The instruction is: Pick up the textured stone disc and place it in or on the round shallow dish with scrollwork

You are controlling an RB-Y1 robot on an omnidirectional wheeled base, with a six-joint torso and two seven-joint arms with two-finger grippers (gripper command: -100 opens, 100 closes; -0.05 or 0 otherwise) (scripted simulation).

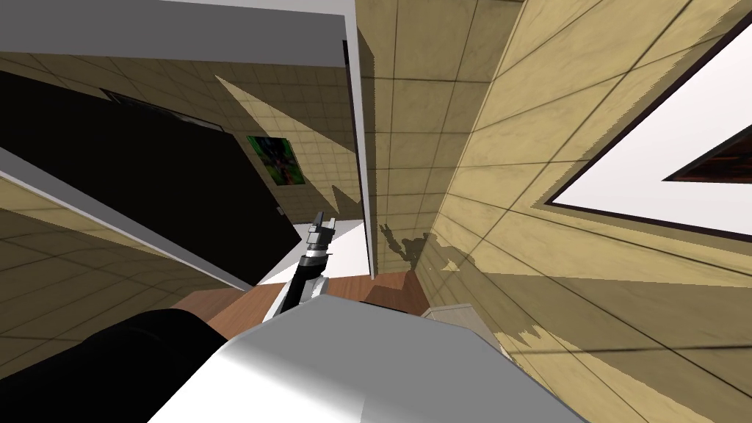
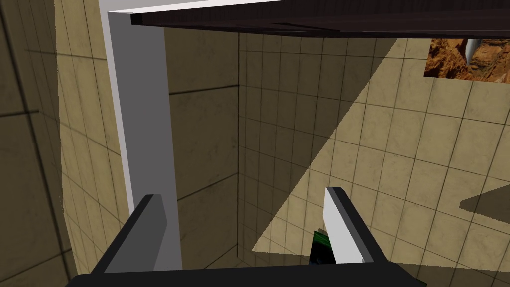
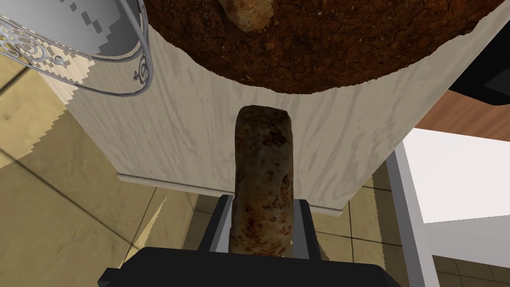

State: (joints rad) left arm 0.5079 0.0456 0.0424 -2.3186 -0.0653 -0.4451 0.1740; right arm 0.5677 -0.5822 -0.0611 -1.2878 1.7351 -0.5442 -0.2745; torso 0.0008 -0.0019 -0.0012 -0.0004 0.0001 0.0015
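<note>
In the right wrist view my right gripper [image 3: 261, 212] is shut on the stone disc [image 3: 262, 169], a mottled brown and tan slab seen edge-on and standing between the fingers. It is held over a pale wood-grain tabletop [image 3: 189, 139]. The round shallow dish [image 3: 142, 74], grey with a thin scrollwork rim, sits on that top, off to one side beyond the disc. My left gripper [image 1: 323, 220] is raised in front of my chest; in its own wrist view its fingers [image 2: 343, 224] stand open with nothing between them.
A large dark brown, cracked round object [image 3: 309, 40] lies on the tabletop just beyond the held disc. A corner of pale wood furniture [image 1: 455, 316] shows beside my chest, close to a tiled wall. A white door frame [image 1: 360, 147] stands ahead.
</note>
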